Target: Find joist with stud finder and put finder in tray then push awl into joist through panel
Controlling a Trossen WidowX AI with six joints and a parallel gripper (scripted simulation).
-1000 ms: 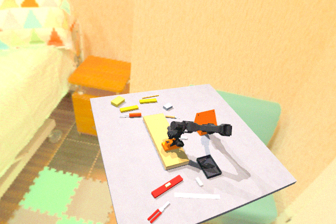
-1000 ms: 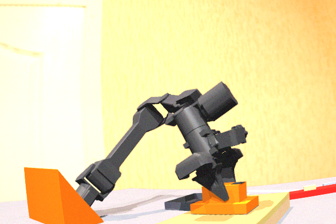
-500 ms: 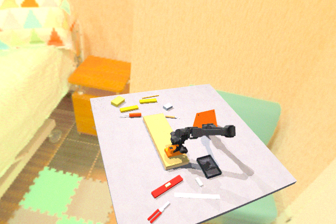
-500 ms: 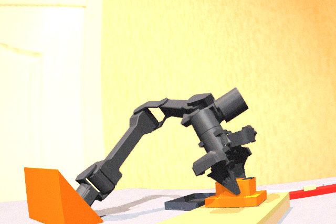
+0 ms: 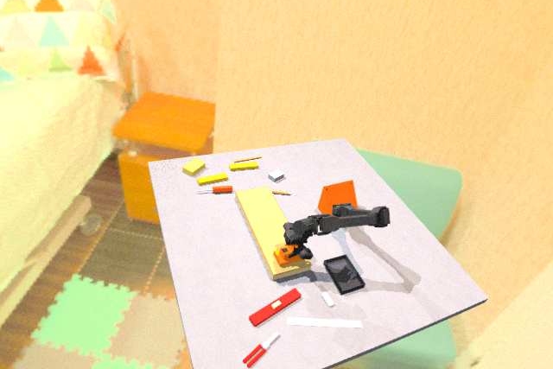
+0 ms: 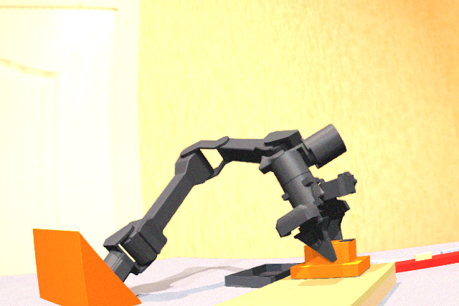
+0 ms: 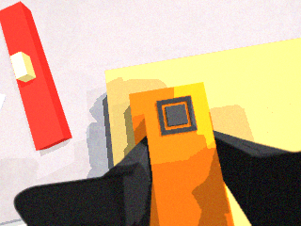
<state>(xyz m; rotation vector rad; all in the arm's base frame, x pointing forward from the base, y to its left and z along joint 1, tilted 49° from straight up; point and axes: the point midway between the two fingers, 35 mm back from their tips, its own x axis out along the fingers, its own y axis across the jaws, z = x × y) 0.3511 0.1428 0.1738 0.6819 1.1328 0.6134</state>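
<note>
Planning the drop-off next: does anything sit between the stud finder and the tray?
Nothing visible does. The gripper holds the stud finder at the panel's near end; the dark tray lies just beside it.

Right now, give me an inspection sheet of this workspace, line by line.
Surface: pale grey table bearing the arm and tools.
Job's things: orange stud finder sits on the near end of the yellow panel; dark tray lies beside that end; the awl, with an orange handle, lies past the far end.
Clutter: red level, red pliers, white strip, yellow blocks, pencil, small white blocks.
Grippers: gripper shut on the stud finder, pressing it on the panel.
Cables: nothing seen.
Surroundings: bed, orange nightstand, foam floor mats, orange wedge at the arm's base.
</note>
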